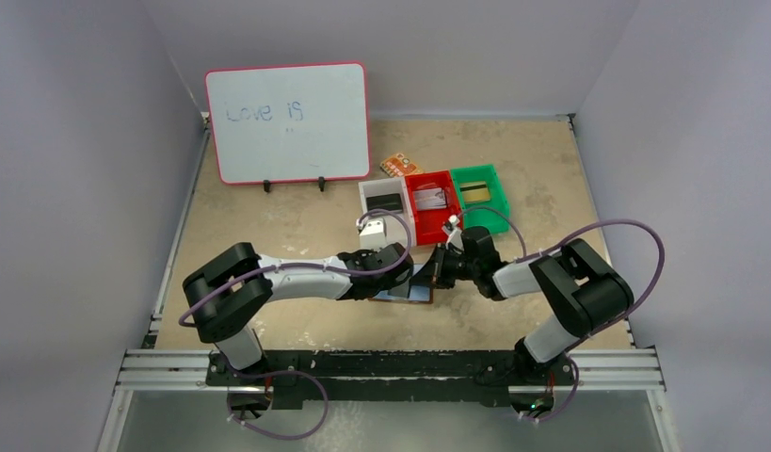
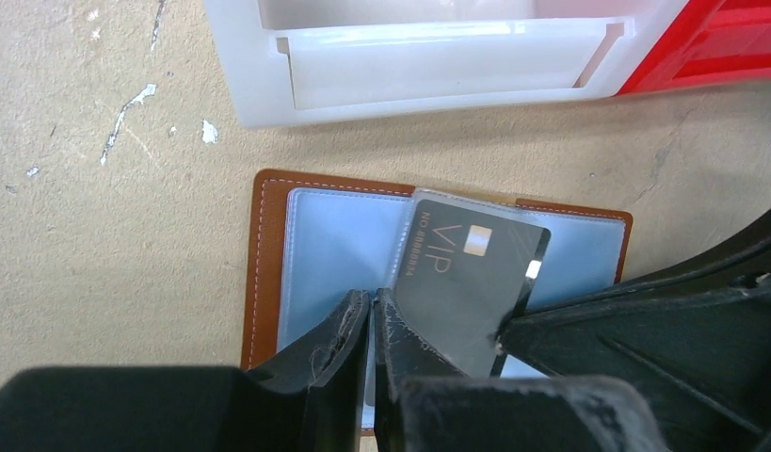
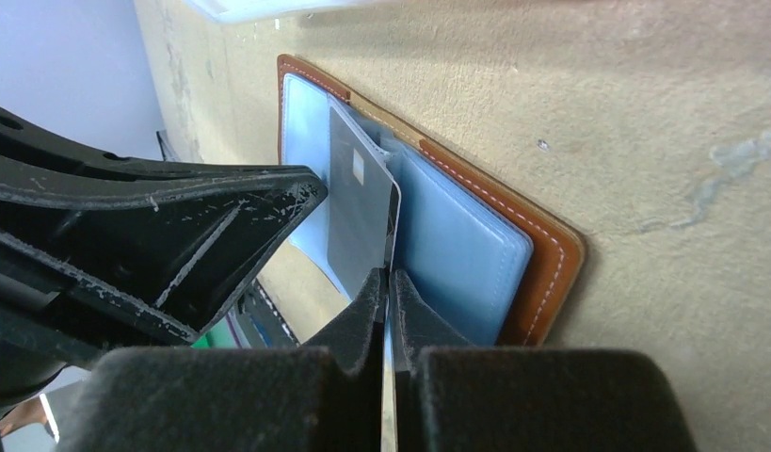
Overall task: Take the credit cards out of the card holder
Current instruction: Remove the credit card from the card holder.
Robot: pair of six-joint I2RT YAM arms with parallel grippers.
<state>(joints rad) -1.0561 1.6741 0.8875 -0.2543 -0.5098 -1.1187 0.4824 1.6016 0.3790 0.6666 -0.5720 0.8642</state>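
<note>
1. The right pincer [image 3: 389,278] is clenched on the edge of a dark card [image 2: 466,282] marked VIP. The card sits tilted and partly out of the wallet's clear pockets.
2. The left pincer [image 2: 372,297] has its jaws pressed nearly together over the pale-blue pockets, just beside the card. Whether it nips a pocket leaf I cannot tell.
3. The brown wallet [image 2: 268,245] lies open and flat on the beige table [image 2: 108,235], beneath both pincers.
4. Just beyond the wallet stand a white bin [image 2: 438,66] and a red bin [image 2: 720,47] side by side, with a green bin [image 1: 480,188] next in the row.
</note>
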